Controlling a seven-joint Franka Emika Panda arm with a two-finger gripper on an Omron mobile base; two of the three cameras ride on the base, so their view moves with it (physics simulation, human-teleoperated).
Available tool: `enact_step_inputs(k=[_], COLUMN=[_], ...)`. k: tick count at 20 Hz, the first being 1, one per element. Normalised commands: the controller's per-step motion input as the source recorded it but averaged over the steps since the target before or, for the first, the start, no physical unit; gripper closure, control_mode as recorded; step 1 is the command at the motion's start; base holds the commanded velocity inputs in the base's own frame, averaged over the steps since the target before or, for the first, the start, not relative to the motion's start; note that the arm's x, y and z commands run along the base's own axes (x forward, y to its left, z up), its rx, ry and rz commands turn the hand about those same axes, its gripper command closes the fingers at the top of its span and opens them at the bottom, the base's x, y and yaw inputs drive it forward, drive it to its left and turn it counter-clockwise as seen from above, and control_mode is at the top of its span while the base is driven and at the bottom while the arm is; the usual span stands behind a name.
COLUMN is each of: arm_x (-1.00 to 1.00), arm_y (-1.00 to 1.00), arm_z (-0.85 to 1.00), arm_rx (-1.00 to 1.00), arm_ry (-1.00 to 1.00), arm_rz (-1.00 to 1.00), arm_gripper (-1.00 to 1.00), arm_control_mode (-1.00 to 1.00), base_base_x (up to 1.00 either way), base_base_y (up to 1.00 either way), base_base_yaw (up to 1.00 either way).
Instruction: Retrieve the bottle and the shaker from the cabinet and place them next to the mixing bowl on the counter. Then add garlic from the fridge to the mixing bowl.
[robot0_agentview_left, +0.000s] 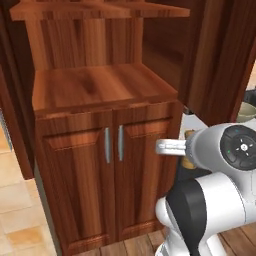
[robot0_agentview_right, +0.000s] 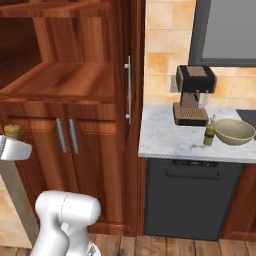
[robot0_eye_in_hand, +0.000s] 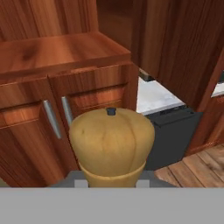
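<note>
At lower centre of the hand view, the fingers (robot0_eye_in_hand: 110, 183) pinch the tan shaker (robot0_eye_in_hand: 111, 146) before the cabinet (robot0_eye_in_hand: 52, 78).

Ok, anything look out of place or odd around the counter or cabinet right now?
Nothing stands out. The bottle stands upright beside the mixing bowl on the counter, the coffee machine is upright, and the lower cabinet doors are closed. The end effector is shut on the tan shaker.
</note>
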Motion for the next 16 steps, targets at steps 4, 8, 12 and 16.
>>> enact_step_inputs(k=[4,8,12,16], arm_x=[0.0,0.0,0.0,0.0], arm_y=[0.0,0.0,0.0,0.0], arm_z=[0.0,0.0,0.0,0.0], arm_rx=[0.0,0.0,0.0,0.0], arm_ry=[0.0,0.0,0.0,0.0], arm_rz=[0.0,0.0,0.0,0.0], arm_gripper=[1.0,1.0,1.0,1.0], arm_control_mode=[1.0,1.0,1.0,1.0], base_base_x=[-0.11,-0.54,-0.73,-0.12], base_base_y=[-0.97,-0.92,-0.8,-0.95], base_base_yaw=[0.0,0.05,0.09,0.02])
